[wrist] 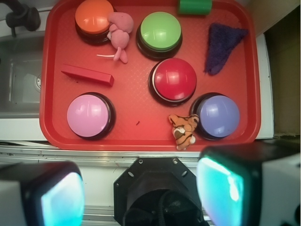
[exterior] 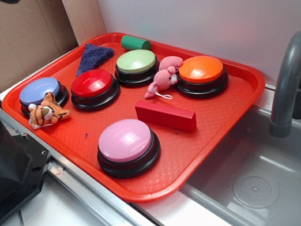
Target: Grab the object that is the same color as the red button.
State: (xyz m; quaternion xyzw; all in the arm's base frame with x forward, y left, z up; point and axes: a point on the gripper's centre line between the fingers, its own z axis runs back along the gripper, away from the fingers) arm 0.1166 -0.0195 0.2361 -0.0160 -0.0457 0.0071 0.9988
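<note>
Dark red block (wrist: 88, 75) lies flat left of the red button (wrist: 173, 80) on the tray (wrist: 141, 134); gripper (wrist: 140, 193) hangs well back, jaws spread, holding nothing.

**What you can't really make out here**

In the wrist view the gripper (wrist: 141, 197) is cut off by the bottom edge, and its two fingers (wrist: 235, 188) are big blurry teal-lit blobs, so the fingertips never show. The green cylinder (wrist: 194, 6), far ahead of the gripper, is clipped by the top edge. The tiger toy (wrist: 183, 130) covers part of the blue button (wrist: 217, 115) base just ahead. In the exterior view the gripper isn't visible; the dark shape at bottom left is possibly the arm's base, cropped. The faucet (exterior: 287, 84) runs off the right edge.
</note>
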